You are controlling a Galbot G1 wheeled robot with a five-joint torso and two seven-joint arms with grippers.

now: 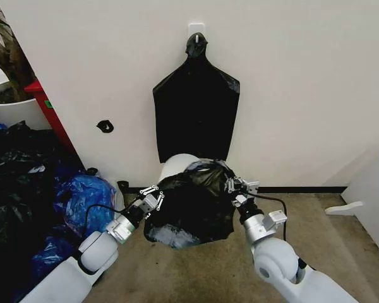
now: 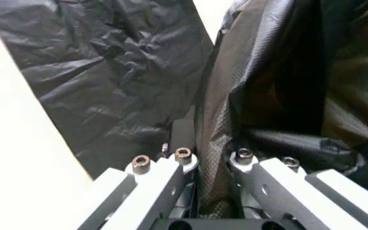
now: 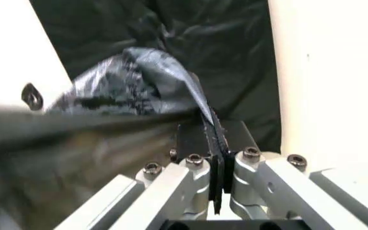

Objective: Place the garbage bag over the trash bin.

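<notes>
Both grippers are clamped on the thin, glossy, crinkled black plastic garbage bag (image 1: 192, 202), one at each side of its mouth. On the robot's left, the left gripper (image 1: 153, 197) has its fingers pressed together on a fold of the film; its wrist view shows the plastic running down between the two metal fingers (image 2: 171, 179). On the robot's right, the right gripper (image 1: 240, 188) pinches the opposite edge, and its wrist view shows the pads (image 3: 204, 143) squeezed tight on a thin ridge of bag.

Between them the bag hangs spread over the round white plastic trash bin (image 1: 175, 166), whose pale upper wall peeks out above the bag's left shoulder. The bag appears to drape across the front and top of the bin; whether its mouth already encircles the rim cannot be told.

What the next move turns on is this: the bin lies directly between the grippers and slightly beyond them, toward the white wall (image 1: 290, 76), with its axis upright. Neither arm is clearly nearer. By my judgement, the opening must go down evenly on both sides.

Behind hangs a flat, smooth black bag with a bunched neck (image 1: 196, 107), and a heap of black and blue bags (image 1: 44, 202) lies at the left.
</notes>
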